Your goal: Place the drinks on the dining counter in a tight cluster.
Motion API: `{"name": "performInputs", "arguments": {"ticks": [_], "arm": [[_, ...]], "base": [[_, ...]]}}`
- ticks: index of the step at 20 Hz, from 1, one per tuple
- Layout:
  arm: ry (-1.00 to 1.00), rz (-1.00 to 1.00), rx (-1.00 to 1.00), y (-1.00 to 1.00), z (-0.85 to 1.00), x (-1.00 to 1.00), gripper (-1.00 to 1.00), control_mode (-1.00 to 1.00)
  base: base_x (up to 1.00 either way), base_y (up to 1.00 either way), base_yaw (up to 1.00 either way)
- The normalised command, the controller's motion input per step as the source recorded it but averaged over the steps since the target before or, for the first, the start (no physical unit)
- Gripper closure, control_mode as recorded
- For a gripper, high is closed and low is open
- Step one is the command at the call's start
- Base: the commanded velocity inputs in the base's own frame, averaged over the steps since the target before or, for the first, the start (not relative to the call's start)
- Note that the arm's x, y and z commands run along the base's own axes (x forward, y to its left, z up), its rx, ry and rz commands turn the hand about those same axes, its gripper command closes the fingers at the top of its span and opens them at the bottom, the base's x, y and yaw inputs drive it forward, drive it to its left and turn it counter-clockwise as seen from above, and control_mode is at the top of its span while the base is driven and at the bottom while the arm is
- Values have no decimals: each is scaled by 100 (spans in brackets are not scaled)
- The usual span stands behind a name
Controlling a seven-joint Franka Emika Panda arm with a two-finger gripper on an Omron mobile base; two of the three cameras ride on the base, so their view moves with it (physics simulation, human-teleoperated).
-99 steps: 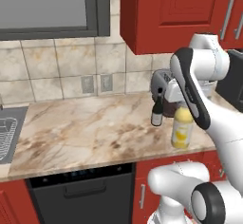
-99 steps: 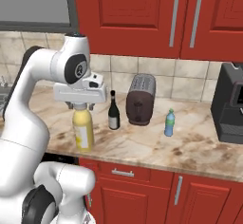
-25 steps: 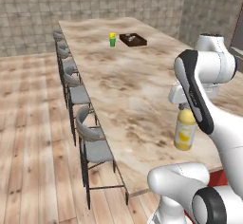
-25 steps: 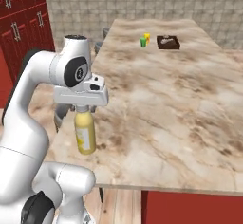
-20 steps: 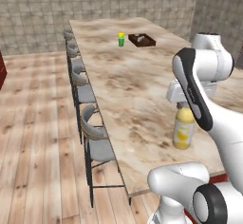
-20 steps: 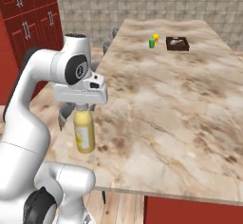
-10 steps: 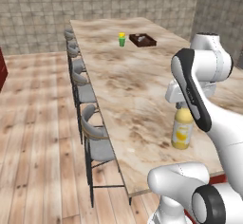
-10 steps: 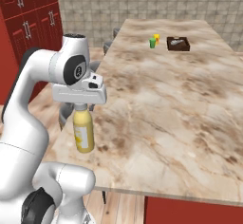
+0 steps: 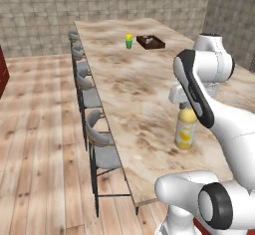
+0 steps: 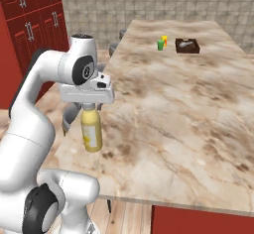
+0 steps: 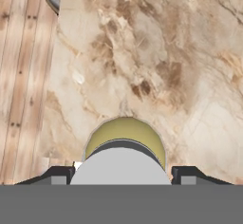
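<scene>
My gripper [image 9: 186,105] [image 10: 88,106] is shut on the neck of the stout yellow juice bottle [image 9: 185,130] [image 10: 92,133]. The bottle is upright, right at the top of the dining counter [image 9: 130,82] [image 10: 188,96], close to its near corner on the stool side. Whether its base touches the marble I cannot tell. In the hand view its pale cap and yellow shoulder [image 11: 126,132] sit between my fingertips [image 11: 57,175], with the counter [image 11: 156,52] below. The other drinks are out of view.
A small green cup, a yellow item and a dark tray [image 9: 150,42] [image 10: 187,45] stand at the counter's far end. Grey stools [image 9: 102,147] line the counter's long side above the wooden floor [image 9: 40,129]. Red cabinets [image 10: 30,10] stand far off.
The base has driven from the tiled worktop to the dining counter, carrying the juice bottle in my grip. Over the last half second the scene holds almost still, while my arm moves the bottle forward over the counter.
</scene>
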Motion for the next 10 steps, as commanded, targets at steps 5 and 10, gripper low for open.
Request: {"name": "performInputs", "arguments": {"ticks": [5, 10], "arm": [[1, 6, 0, 0, -4, 82, 100, -100], [-3, 3, 0, -5, -19, 58, 100, -100]], "base": [[0, 0, 0], [0, 0, 0]]}}
